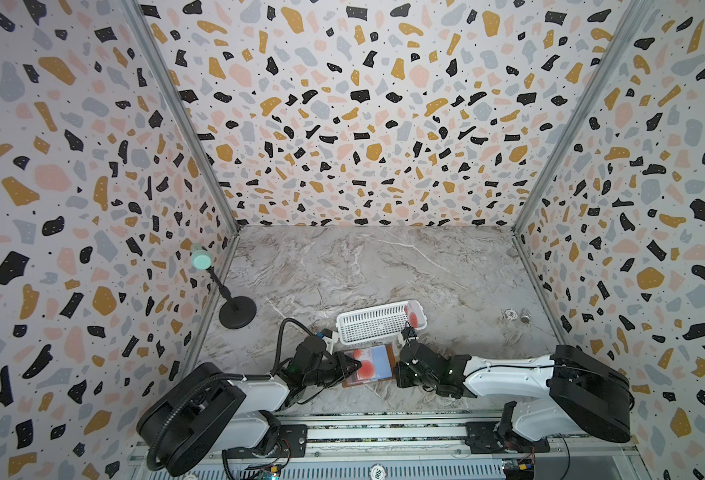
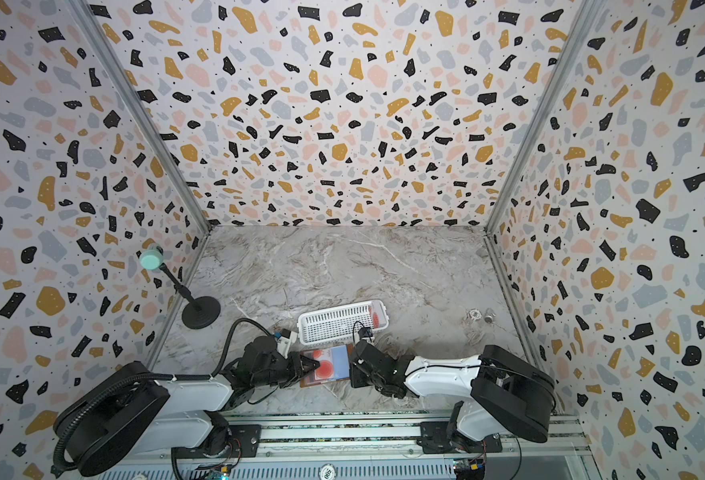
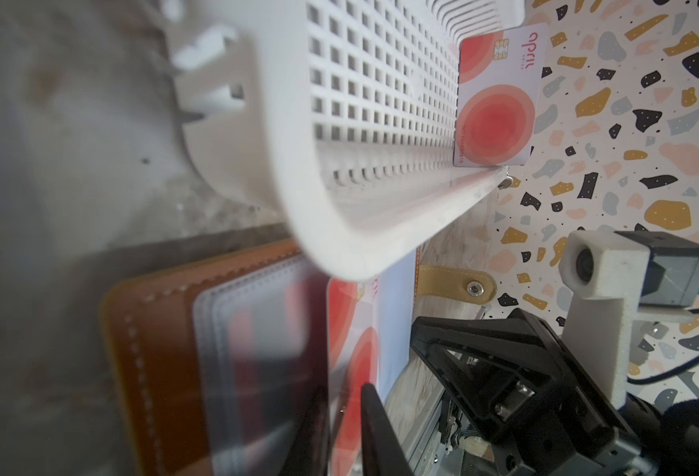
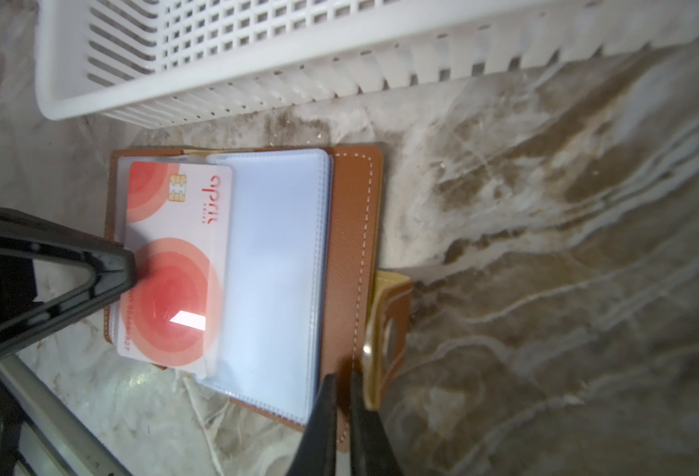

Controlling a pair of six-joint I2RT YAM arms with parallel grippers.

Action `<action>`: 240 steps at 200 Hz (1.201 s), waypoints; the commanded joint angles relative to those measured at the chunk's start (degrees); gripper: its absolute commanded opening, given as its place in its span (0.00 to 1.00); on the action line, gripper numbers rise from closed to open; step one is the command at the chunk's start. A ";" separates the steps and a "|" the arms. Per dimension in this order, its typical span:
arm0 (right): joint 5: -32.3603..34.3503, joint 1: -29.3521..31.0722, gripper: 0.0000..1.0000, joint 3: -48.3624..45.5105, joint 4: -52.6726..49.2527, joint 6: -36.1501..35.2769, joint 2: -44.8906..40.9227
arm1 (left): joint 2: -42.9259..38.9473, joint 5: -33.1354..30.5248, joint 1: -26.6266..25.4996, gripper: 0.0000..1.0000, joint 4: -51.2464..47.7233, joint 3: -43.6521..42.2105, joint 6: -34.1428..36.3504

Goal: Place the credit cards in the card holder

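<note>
The credit card [image 4: 174, 263] could be dragged from the card holder [image 4: 356, 230] if the left gripper [image 4: 128, 268], its grip indiscernible, is withdrawn clamped. The right gripper [image 4: 343, 383] is pressed together.

Twin arms, white and black, on a silver rail [image 1: 384, 432].
Left arm [image 1: 255, 392] and right arm [image 1: 508, 370] wore white shells, black joints and black base housings; ribbed black hose [image 1: 213, 376] along the left; left gripper [image 1: 359, 365] and right gripper [image 4: 341, 381] were black trusses; wrist camera [image 3: 586, 263] in white mount.
</note>
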 commanded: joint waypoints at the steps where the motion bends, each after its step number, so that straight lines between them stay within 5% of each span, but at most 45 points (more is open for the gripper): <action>1: 0.65 0.50 0.11 -1.82 -2.29 0.98 0.38 | -2.25 -2.25 -0.42 0.22 -7.98 2.80 2.60; 85: 1.28 0.68 0.11 -2.18 -0.55 -0.40 0.99 | -5.12 -7.19 -2.57 0.34 -27.45 8.96 6.00; 240: 0.40 1.17 0.10 -2.84 2.56 -1.25 1.47 | -0.88 -9.53 -6.46 0.37 -26.73 13.82 4.74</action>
